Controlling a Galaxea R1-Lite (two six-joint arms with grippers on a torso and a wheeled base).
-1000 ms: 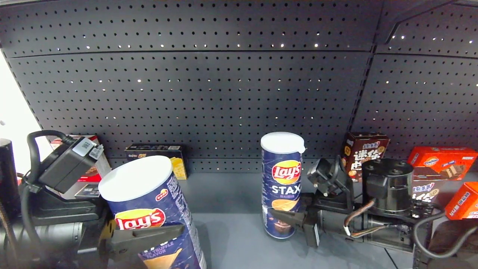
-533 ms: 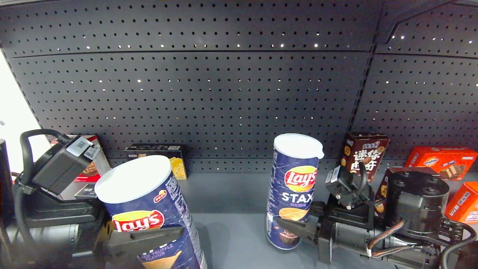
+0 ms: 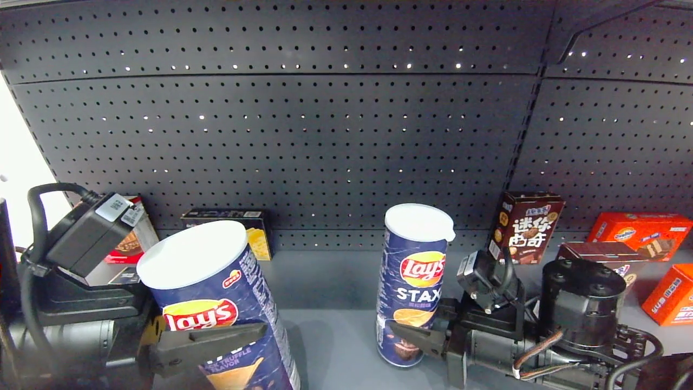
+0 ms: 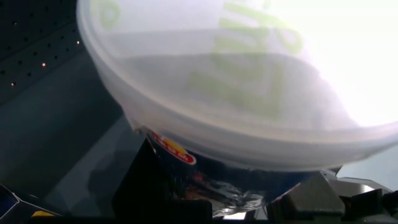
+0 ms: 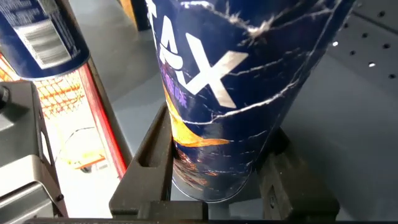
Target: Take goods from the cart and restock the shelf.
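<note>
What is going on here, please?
A robot is restocking a shelf with chip cans. Its left gripper grips the left can near the shelf's front. Its right gripper grips the right can, nearly upright at mid-shelf. I cannot tell whether that can touches the board. Snack boxes stand at the back.

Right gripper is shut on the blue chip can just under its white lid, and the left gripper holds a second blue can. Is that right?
Not quite. The right gripper is shut on the blue chip can near its base, well below the white lid, as the head view shows. The left gripper does hold a second blue can.
</note>
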